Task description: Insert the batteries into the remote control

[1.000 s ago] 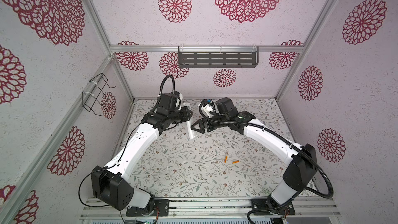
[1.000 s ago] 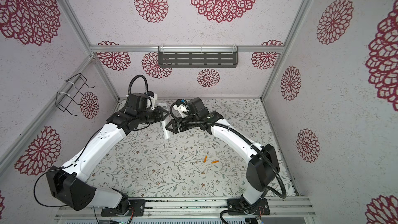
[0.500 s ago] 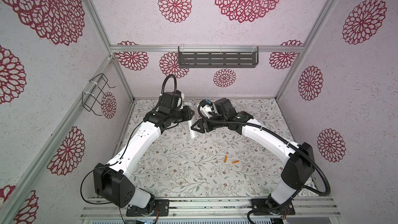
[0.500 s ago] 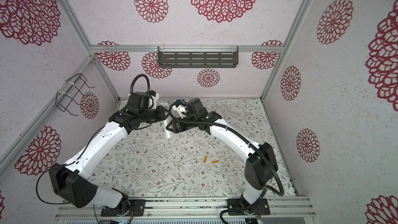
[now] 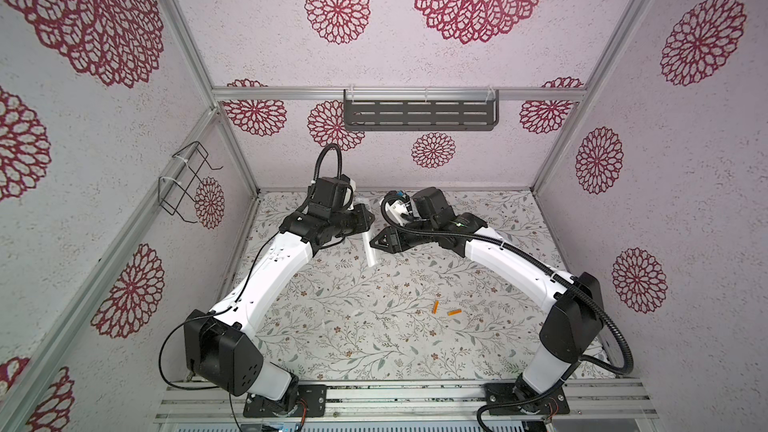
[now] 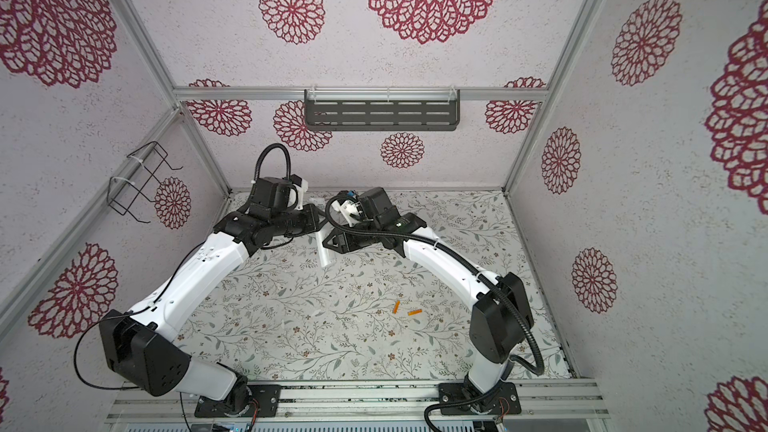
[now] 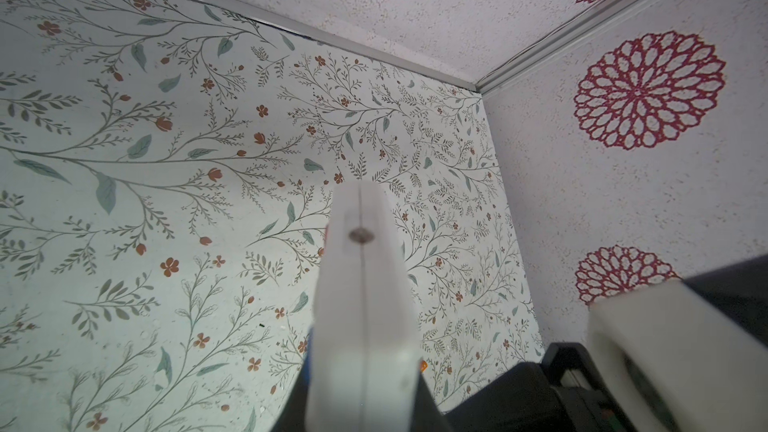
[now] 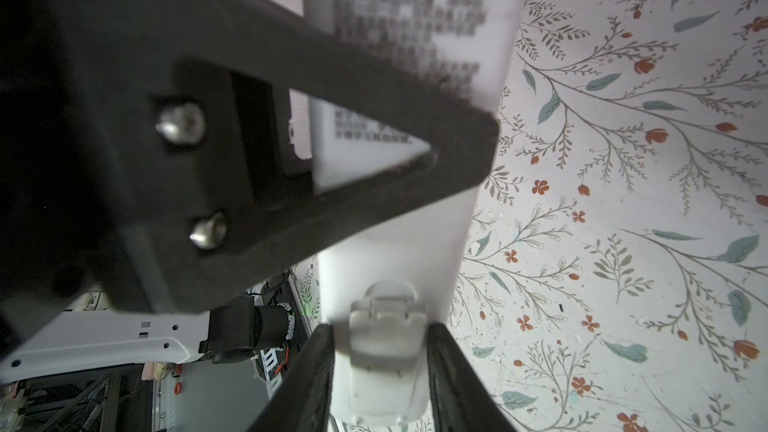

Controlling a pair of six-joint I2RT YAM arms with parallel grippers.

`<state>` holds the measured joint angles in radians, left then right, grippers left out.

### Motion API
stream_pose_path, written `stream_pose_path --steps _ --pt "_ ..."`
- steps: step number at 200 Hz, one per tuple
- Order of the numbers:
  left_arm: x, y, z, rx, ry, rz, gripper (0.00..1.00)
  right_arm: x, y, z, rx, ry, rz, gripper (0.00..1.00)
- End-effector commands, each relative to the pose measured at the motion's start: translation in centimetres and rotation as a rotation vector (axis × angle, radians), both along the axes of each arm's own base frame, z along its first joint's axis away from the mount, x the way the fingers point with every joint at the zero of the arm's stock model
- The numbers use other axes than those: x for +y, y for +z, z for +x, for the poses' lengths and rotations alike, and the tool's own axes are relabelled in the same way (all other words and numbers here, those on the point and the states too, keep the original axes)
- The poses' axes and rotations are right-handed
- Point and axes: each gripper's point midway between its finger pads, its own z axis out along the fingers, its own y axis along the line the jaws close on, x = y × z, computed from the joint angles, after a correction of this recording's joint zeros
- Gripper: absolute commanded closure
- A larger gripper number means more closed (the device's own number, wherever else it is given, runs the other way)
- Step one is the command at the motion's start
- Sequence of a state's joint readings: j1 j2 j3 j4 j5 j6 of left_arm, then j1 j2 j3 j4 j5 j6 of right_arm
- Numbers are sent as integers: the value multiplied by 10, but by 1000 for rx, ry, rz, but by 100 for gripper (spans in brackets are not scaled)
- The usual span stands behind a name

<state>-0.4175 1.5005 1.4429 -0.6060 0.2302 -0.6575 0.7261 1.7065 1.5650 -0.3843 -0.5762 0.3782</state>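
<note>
L tool (image 5: 365, 224) pinching remote control (image 5: 370, 250) near its far end, held up off counter (image 5: 332, 338) at far-centre. Long axis runs roughly far-to-near, free end toward the near edge. R tool (image 5: 380, 241) straddles it from the right. In R wrist view its fingers (image 8: 309, 380) sit flush on both long edges by the battery cover (image 8: 386, 351), so reads as pinched. Both batteries (image 5: 435, 306) loose on counter, well apart from both tools, nearer front, R-arm side. R arm likely closer for the pick.
</note>
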Motion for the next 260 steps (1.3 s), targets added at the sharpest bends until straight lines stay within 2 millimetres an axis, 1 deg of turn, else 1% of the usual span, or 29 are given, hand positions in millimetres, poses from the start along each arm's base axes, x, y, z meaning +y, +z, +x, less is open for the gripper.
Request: stream_pose_path --steps 1,47,129,224,260 --pt "-12 24 4 -55 -31 -50 100 4 27 0 -52 10 52 62" --pt "-12 24 4 -56 -31 -57 100 3 27 -2 -53 19 53 68" --pt "-10 23 5 -58 -23 -48 100 1 30 -2 -62 21 57 74" --pt "-8 13 9 -36 -17 -13 100 -5 46 0 -123 2 112 76" --pt "-9 12 9 -33 -22 -13 100 -7 48 0 -146 -3 121 76"
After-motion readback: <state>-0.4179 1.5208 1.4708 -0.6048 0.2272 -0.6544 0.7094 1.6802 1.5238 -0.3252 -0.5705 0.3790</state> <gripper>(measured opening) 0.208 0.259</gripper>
